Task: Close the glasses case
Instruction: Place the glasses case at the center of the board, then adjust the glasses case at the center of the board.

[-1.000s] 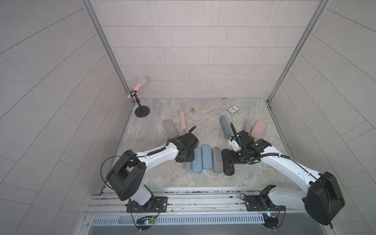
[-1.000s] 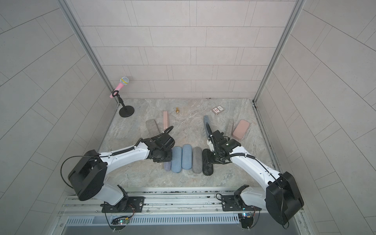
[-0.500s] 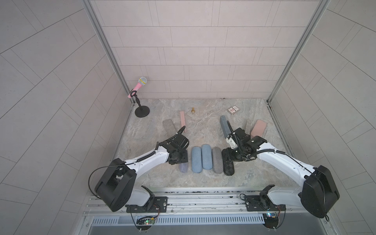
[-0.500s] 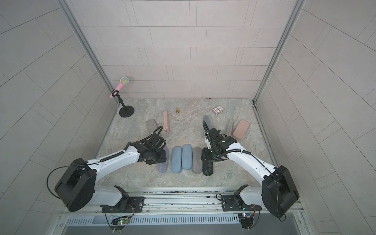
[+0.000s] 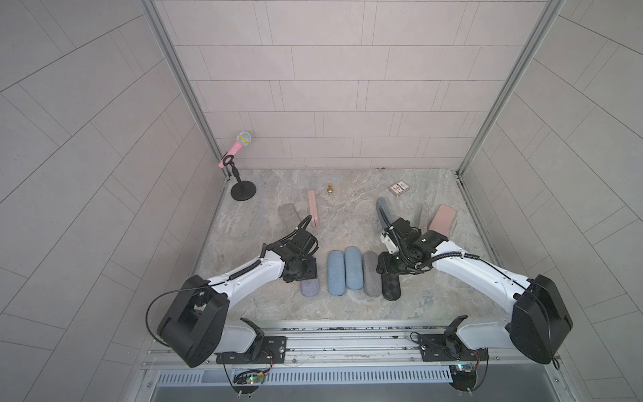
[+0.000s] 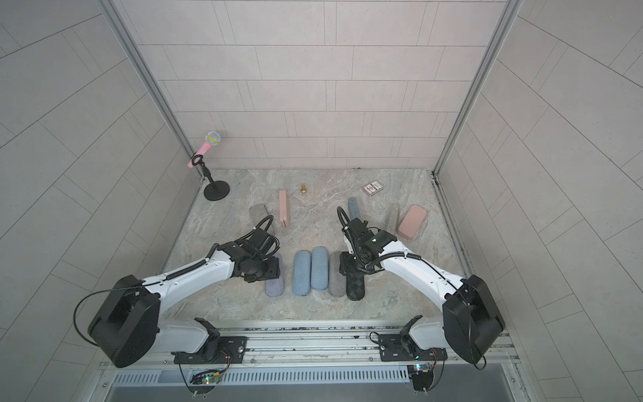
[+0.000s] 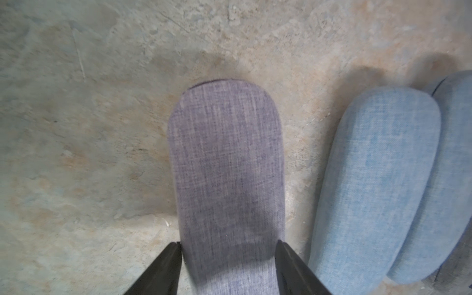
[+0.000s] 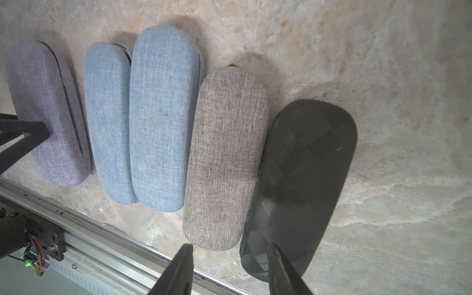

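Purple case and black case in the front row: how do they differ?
The purple case is woven fabric; the black case is smooth, with a checker pattern. The purple case lies at the row's left end, apart from the nearest blue case; the black case lies at the opposite end, against the grey case. Both lie flat and look closed.

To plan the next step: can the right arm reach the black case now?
Probably yes: the jaws stand open over the black case, and nothing covers it. The grey case lies close alongside.

Glasses cases (image 5: 353,268) abreast on table (image 5: 348,215)
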